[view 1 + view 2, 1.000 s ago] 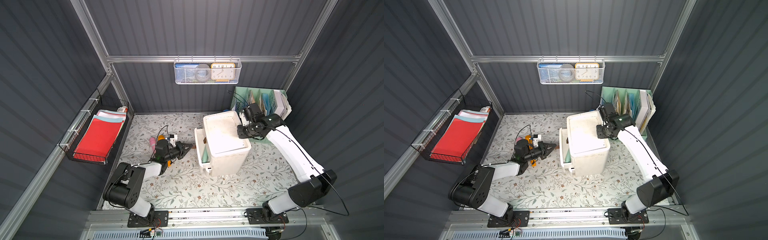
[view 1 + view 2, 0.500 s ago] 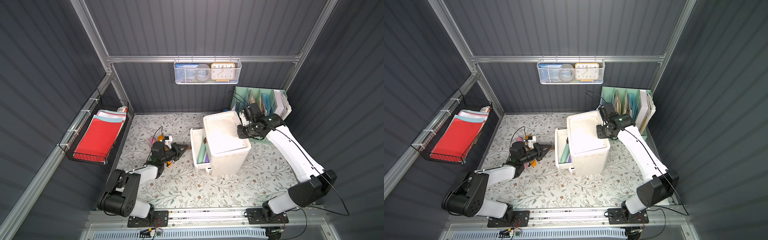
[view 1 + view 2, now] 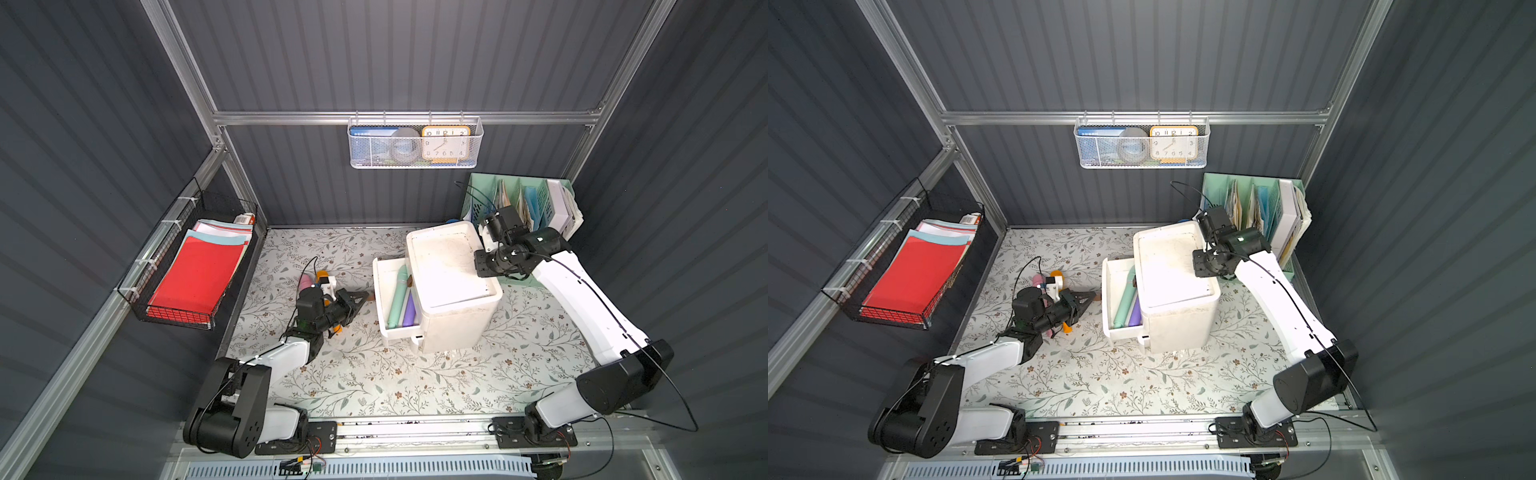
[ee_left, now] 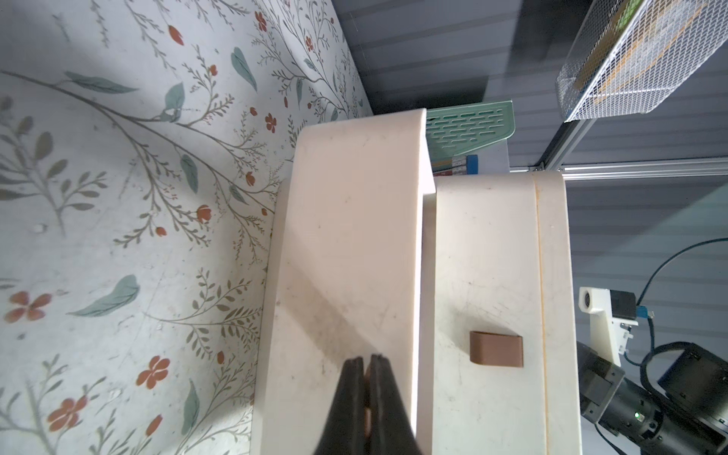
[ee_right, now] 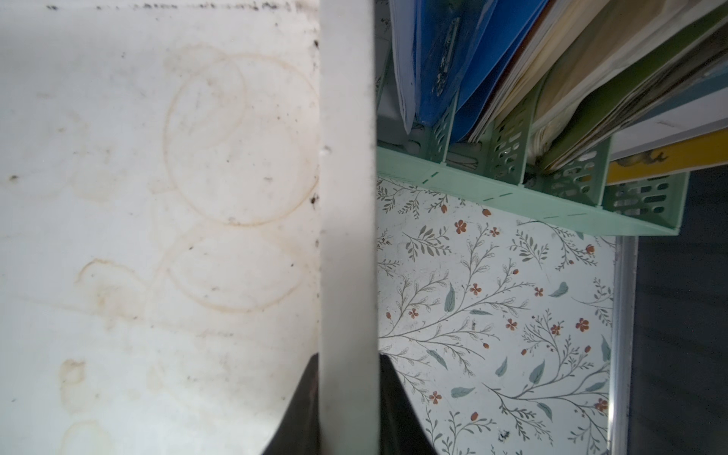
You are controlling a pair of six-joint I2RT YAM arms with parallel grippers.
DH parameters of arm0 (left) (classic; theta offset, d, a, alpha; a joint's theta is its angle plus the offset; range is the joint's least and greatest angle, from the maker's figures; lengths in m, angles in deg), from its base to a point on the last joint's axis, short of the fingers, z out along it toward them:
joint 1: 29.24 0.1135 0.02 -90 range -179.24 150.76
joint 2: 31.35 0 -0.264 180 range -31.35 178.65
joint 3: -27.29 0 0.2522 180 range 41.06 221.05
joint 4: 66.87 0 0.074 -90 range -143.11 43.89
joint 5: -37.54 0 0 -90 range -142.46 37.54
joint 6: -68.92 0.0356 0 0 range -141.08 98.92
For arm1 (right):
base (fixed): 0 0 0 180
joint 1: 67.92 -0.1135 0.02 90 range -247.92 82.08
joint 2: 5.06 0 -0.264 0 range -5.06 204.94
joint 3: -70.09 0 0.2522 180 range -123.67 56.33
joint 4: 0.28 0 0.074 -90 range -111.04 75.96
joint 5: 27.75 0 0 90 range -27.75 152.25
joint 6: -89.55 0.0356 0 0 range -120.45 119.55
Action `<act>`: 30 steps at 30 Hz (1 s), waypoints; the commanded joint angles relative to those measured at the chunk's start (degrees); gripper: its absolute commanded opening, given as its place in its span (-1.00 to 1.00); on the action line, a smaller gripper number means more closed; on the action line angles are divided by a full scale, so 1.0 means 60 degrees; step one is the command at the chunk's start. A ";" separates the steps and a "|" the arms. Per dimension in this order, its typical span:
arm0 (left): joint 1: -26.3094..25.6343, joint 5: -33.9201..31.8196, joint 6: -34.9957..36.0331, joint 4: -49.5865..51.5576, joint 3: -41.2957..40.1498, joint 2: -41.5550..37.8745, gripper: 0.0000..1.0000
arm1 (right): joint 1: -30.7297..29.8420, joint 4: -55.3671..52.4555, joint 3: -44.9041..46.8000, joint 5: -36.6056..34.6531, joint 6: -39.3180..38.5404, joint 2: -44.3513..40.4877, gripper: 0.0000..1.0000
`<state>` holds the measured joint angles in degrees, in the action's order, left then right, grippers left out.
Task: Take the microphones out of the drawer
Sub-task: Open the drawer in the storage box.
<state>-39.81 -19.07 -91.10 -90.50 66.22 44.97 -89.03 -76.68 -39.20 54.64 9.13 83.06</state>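
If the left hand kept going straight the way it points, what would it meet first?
The open drawer front: the left hand is shut on its brown handle, so pushing on would probably slide the drawer back into the cabinet.

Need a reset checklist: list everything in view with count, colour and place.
drawer unit: one, white, table centre
drawer: one, white, pulled out toward left arm
long items: two, mint and purple, side by side in drawer
mesh basket: one, white, back wall, holds clock
wire basket: one, black, side wall, holds red papers
file rack: one, mint, behind drawer unit
small items: at least two, pink, orange, by left arm
left tool: one, black, shut on drawer handle
right tool: one, black, shut on drawer unit's rim
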 commanded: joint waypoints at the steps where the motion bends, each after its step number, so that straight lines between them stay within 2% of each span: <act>1: 0.0106 -0.0635 0.0313 0.0317 -0.0163 -0.0514 -1.00 | -0.0013 -0.0591 0.0430 0.0217 0.0168 0.0541 -1.00; 7: 0.0106 -0.0823 0.0670 0.1061 -0.0003 -0.0846 -1.00 | -0.0006 -0.0574 0.0423 0.0258 0.0175 0.0569 -1.00; 8: 0.0106 -0.0731 0.0724 0.1133 0.0058 -0.0814 -0.94 | -0.0013 -0.0570 0.0428 0.0276 0.0176 0.0585 -1.00; 10: 0.0106 -0.0569 0.0850 0.1280 0.0207 -0.0702 -0.67 | -0.0013 -0.0571 0.0409 0.0304 0.0187 0.0594 -1.00; 12: 0.0106 -0.0418 0.0959 0.1488 0.0388 -0.0561 -0.29 | -0.0013 -0.0572 0.0395 0.0319 0.0190 0.0598 -1.00; 14: 0.0106 -0.0343 0.1177 0.1855 0.0606 -0.0490 -0.08 | -0.0013 -0.0570 0.0394 0.0320 0.0190 0.0600 -1.00; 16: 0.0106 -0.0335 0.1634 0.2496 0.0958 -0.0485 0.04 | -0.0013 -0.0571 0.0394 0.0301 0.0175 0.0591 -1.00; 23: 0.0092 -0.1110 0.4558 0.6097 0.3122 -0.0611 0.16 | -0.0013 -0.0536 0.0410 0.0303 0.0175 0.0633 -1.00; 30: -0.0140 -0.1111 0.6558 0.8277 0.5391 0.0153 0.16 | -0.0013 -0.0521 0.0379 0.0378 0.0175 0.0716 -1.00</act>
<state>-39.70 -25.19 -60.82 -50.87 94.88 43.77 -89.03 -76.68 -39.24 54.68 9.13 83.21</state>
